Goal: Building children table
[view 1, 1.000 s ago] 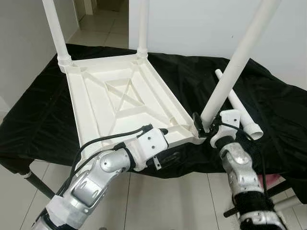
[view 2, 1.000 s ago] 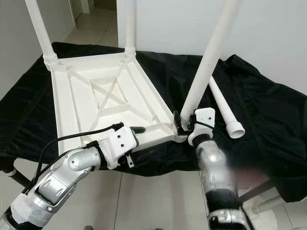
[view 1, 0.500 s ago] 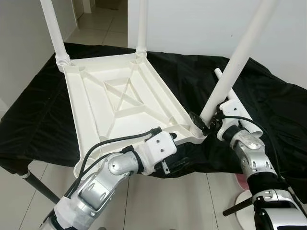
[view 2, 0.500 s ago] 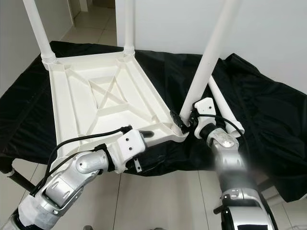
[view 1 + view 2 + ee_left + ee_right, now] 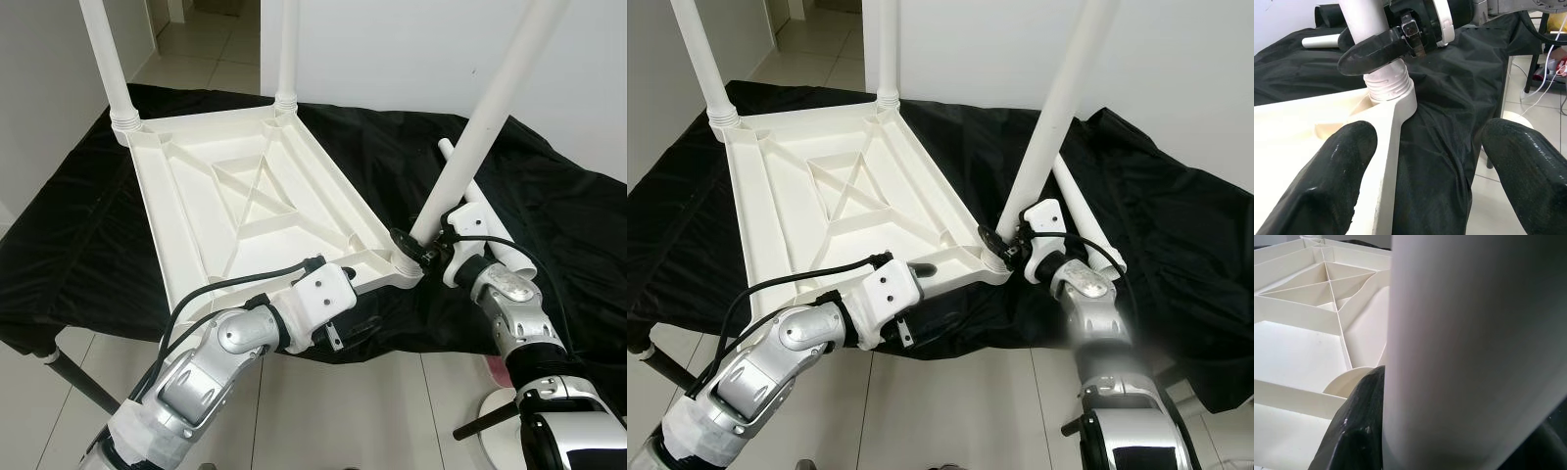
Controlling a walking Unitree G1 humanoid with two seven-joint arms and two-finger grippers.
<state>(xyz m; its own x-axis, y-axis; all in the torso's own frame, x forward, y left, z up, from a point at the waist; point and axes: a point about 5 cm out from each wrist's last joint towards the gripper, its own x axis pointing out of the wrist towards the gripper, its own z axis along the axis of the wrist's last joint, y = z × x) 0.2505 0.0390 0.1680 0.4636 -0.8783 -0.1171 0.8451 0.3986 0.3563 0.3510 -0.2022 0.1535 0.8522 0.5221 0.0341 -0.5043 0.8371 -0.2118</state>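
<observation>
right gripper (image 5: 413,251) grips tilted leg (image 5: 480,122) (near corner).

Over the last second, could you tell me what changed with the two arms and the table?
The right gripper rolled its wrist outward while staying clamped low on the third leg, at the tabletop's near-right corner. The left gripper stayed almost still at the near edge, jaws open. The loose leg stayed put.

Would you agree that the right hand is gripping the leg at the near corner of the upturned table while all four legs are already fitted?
Not quite: the right hand does grip that leg, but three stand in the table top; a fourth leg lies loose on the black cloth, as the left eye view shows.
</observation>
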